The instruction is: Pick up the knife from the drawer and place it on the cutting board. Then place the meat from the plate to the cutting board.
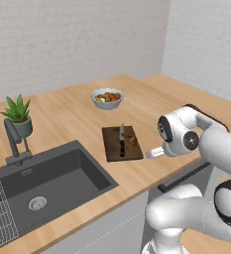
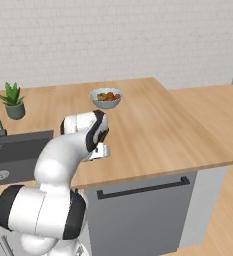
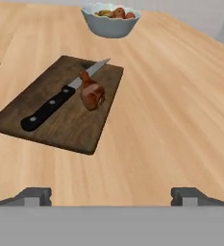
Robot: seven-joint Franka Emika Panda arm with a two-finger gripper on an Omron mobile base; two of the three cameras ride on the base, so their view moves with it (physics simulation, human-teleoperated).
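Observation:
The dark brown cutting board [image 3: 70,127] lies on the wooden counter, left of centre in the hand view. On it rests the knife [image 3: 46,109], black handle toward me and blade pointing away. The reddish-brown meat [image 3: 92,95] sits on the board against the blade's right side. From the left base view the board [image 1: 112,149], knife [image 1: 121,141] and meat [image 1: 132,140] lie just left of my gripper [image 1: 154,153]. My gripper [image 3: 112,197] is open and empty, drawn back above the counter near the board's right end. The plate is out of view; the drawer is below the counter.
A grey bowl [image 1: 107,98] of mixed food stands behind the board. A dark sink [image 1: 57,178] with a faucet [image 1: 14,141] and a potted plant [image 1: 19,116] lies to the left. Bare counter [image 2: 158,125] stretches right to its edge.

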